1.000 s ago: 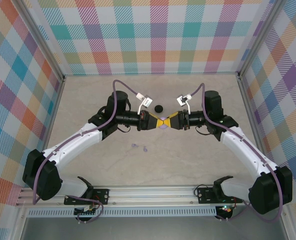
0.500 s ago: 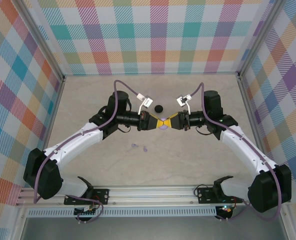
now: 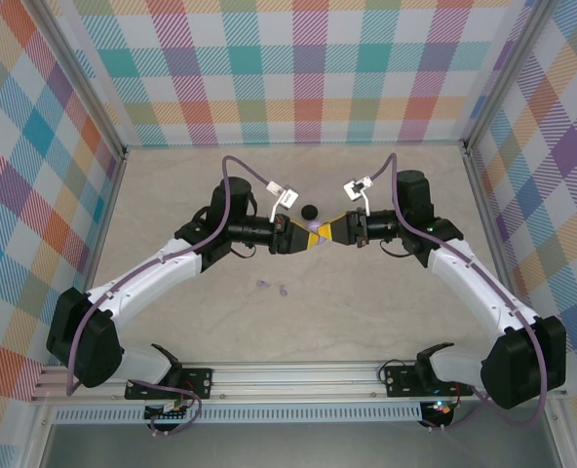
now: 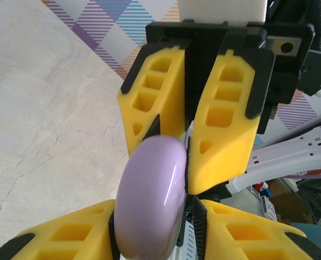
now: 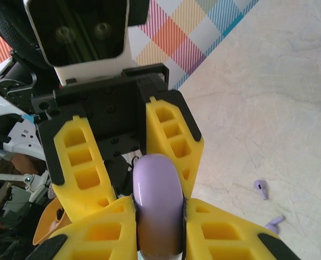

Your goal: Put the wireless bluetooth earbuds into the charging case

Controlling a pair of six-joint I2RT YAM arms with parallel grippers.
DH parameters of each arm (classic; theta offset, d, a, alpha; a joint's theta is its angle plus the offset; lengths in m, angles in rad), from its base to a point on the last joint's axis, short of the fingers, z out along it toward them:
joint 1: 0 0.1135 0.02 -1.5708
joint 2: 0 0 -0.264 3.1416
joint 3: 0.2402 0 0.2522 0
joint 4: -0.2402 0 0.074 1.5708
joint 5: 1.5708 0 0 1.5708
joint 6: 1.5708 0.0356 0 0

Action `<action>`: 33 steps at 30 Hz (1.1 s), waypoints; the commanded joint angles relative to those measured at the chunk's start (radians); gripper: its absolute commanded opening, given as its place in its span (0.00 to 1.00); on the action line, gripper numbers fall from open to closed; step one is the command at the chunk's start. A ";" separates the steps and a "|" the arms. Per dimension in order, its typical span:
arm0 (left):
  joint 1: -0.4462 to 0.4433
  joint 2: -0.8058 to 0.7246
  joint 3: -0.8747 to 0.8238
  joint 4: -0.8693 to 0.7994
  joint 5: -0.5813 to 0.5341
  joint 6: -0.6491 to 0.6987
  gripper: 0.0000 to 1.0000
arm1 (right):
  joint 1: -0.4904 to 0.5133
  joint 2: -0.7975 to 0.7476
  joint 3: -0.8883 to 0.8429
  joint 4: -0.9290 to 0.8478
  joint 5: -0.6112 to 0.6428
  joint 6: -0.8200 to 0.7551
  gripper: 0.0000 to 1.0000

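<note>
The charging case (image 4: 149,200) is a smooth, closed lavender shell held in the air between both grippers at the table's middle. My right gripper (image 5: 159,216) is shut on the charging case (image 5: 158,181), both pads pressed to its sides. My left gripper (image 4: 156,216) stands open around the case's other end, with a dark gap at one pad. From above, the left gripper (image 3: 306,235) and right gripper (image 3: 333,230) meet tip to tip. Two pale lavender earbuds (image 3: 262,284) (image 3: 283,290) lie on the table nearer the bases, also seen as earbuds (image 5: 261,188) (image 5: 274,222) in the right wrist view.
A small black round object (image 3: 309,209) rests on the beige table (image 3: 172,195) just beyond the grippers. Checked walls enclose the table on three sides, and an aluminium rail (image 3: 288,375) runs along the near edge.
The left gripper's jaws have parted from the case while the right gripper's have closed onto it. The meeting point has shifted slightly farther from the bases.
</note>
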 commanded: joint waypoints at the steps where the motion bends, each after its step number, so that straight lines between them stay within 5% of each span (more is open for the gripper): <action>1: -0.011 -0.005 0.005 0.037 0.015 -0.005 0.41 | -0.005 0.009 0.036 0.029 -0.011 0.006 0.17; 14: -0.011 -0.003 0.004 0.080 0.024 -0.024 0.37 | -0.004 0.009 0.029 0.001 -0.081 -0.035 0.19; 20: -0.011 0.008 0.006 0.090 0.037 -0.032 0.21 | -0.004 0.005 0.030 -0.010 -0.081 -0.044 0.20; 24: -0.010 0.008 0.004 0.090 0.036 -0.035 0.00 | -0.004 0.008 0.035 -0.016 -0.075 -0.045 0.23; 29: -0.011 -0.006 0.022 -0.002 -0.025 0.041 0.00 | -0.004 -0.027 0.041 -0.065 0.056 -0.050 0.45; 33: -0.020 -0.012 0.051 -0.085 -0.109 0.170 0.00 | -0.003 -0.050 0.062 -0.129 0.111 -0.070 0.52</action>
